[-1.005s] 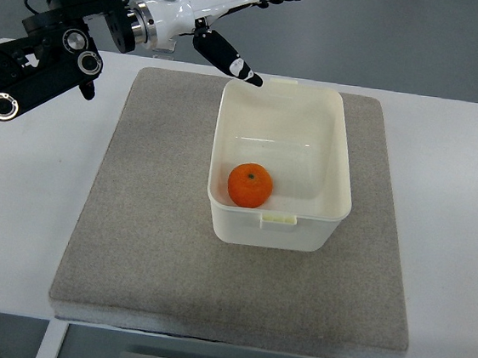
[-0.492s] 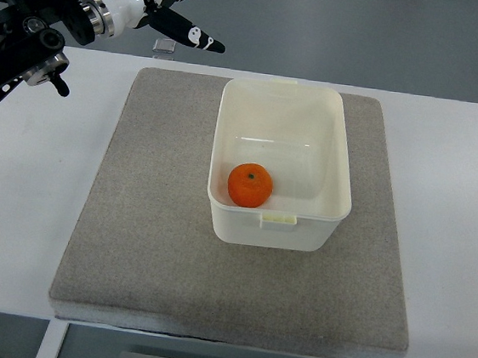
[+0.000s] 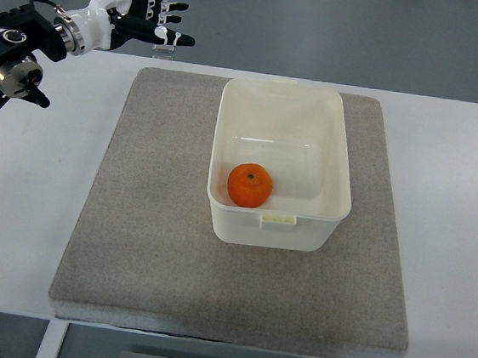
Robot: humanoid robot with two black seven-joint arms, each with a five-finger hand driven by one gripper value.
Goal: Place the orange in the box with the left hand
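An orange (image 3: 249, 185) lies inside the white plastic box (image 3: 341, 181), near its front-left corner. The box stands on a grey mat (image 3: 149, 221). My left hand (image 3: 157, 18) hovers beyond the table's far edge at the upper left, well away from the box, fingers spread and holding nothing. Its black arm (image 3: 14, 44) comes in from the left edge. The right arm is out of view.
The mat covers most of a white table (image 3: 22, 207). A small grey object (image 3: 160, 48) sits at the table's far edge, below the left hand. Grey floor lies beyond the table.
The left arm has pulled back to the left, away from the box's far-left corner, and the hand has turned so its fingers fan out. The orange and box have not moved.
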